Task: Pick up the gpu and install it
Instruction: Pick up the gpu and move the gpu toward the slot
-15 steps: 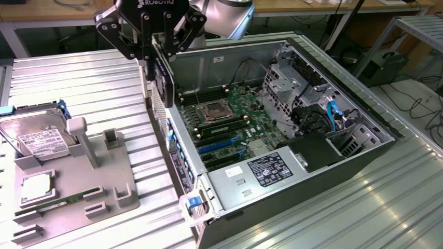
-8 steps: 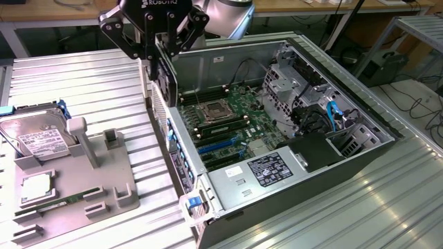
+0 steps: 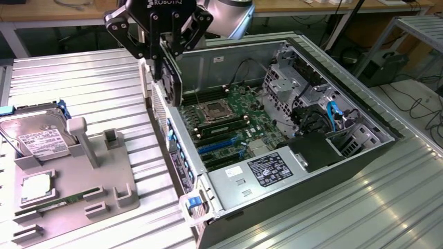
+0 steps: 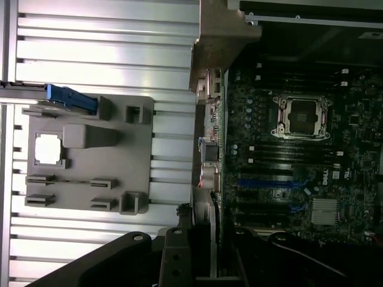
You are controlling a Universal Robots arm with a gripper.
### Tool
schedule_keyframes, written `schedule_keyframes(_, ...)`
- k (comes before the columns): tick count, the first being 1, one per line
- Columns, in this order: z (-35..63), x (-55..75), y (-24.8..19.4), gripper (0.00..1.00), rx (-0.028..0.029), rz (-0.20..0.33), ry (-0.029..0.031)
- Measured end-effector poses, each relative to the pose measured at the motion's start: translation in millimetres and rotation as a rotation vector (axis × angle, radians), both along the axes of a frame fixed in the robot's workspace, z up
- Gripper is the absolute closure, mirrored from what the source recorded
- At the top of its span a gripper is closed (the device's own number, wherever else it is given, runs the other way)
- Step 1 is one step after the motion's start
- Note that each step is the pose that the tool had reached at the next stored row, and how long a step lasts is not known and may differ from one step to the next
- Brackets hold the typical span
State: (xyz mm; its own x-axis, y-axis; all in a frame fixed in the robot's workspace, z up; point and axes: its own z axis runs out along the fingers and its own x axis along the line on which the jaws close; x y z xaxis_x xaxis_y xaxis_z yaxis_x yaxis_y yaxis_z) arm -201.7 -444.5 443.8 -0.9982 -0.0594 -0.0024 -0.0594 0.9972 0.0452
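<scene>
The graphics card (image 3: 170,78) is gripped by the pincer (image 3: 165,49), whose fingers are closed on the card's upper edge, so that the card hangs edge-down with its fan face turned away from the inside of the open computer case (image 3: 360,150). It is held above the rear wall of the case, near the corner closest to the processor socket (image 3: 211,110), and nothing inside the case is touched by it. The blue slots (image 3: 218,145) lie lower on the motherboard (image 3: 239,98), between the socket and the silver power box (image 3: 270,171) at the front of the case.

Several faults can be foreseen. The card is held above the socket end of the case, not above the slots, so a descent from here would probably bring its edge down on the socket or the parts beside it. The metal end bracket could be caught on the rear wall of the case if the card is lowered too close to it. Because only a thin edge is pinched, the card might be tilted or slid in the grip on contact, and a skewed card pressed into a slot could be jammed or bent. The black cables (image 3: 242,67) inside the case, near its rear wall, could be snagged as well.
</scene>
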Motion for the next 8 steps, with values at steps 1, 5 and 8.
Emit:
schedule_keyframes(1,0.0,0.6,0.0,0.73,0.0,0.001,0.0)
schedule_keyframes(5,-0.1,3.0,0.0,0.73,0.0,0.004,0.0)
schedule_keyframes(8,-0.1,4.9,0.0,0.73,0.0,0.007,0.0)
